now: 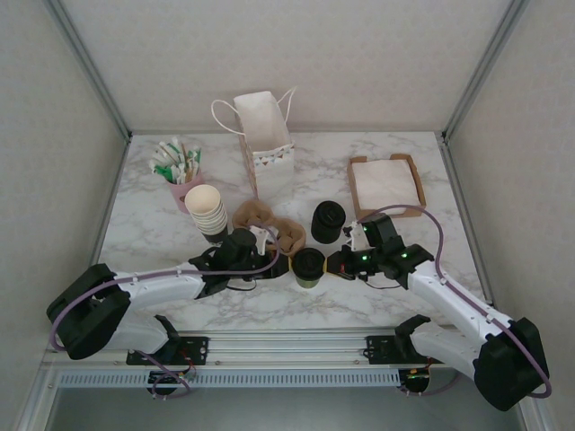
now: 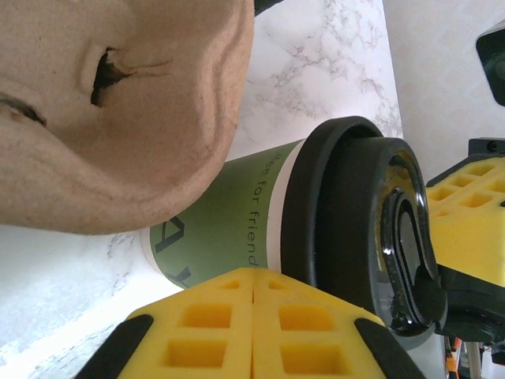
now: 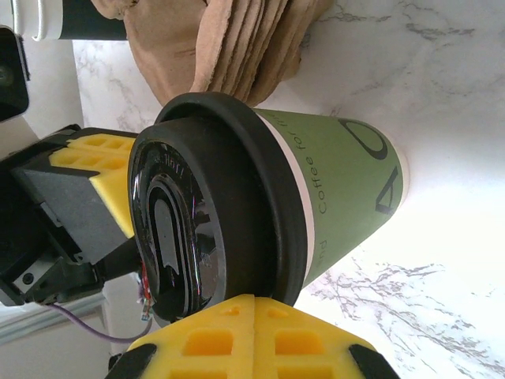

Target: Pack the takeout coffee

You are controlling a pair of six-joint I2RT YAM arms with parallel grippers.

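Left end effector (image 1: 286, 262), right end effector (image 1: 334, 263) closed; takeout coffee (image 1: 308, 267) between.

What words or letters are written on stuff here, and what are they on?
"for friend": on the green side of the takeout coffee, left wrist view; the line's start is hidden.
"Coffee fo": same cup, right wrist view; the rest curves out of sight.
"A": big dark letter lower on that side.
Raised marks on the black lid: too blurred to read.
Green print on the sachets: too small to read.
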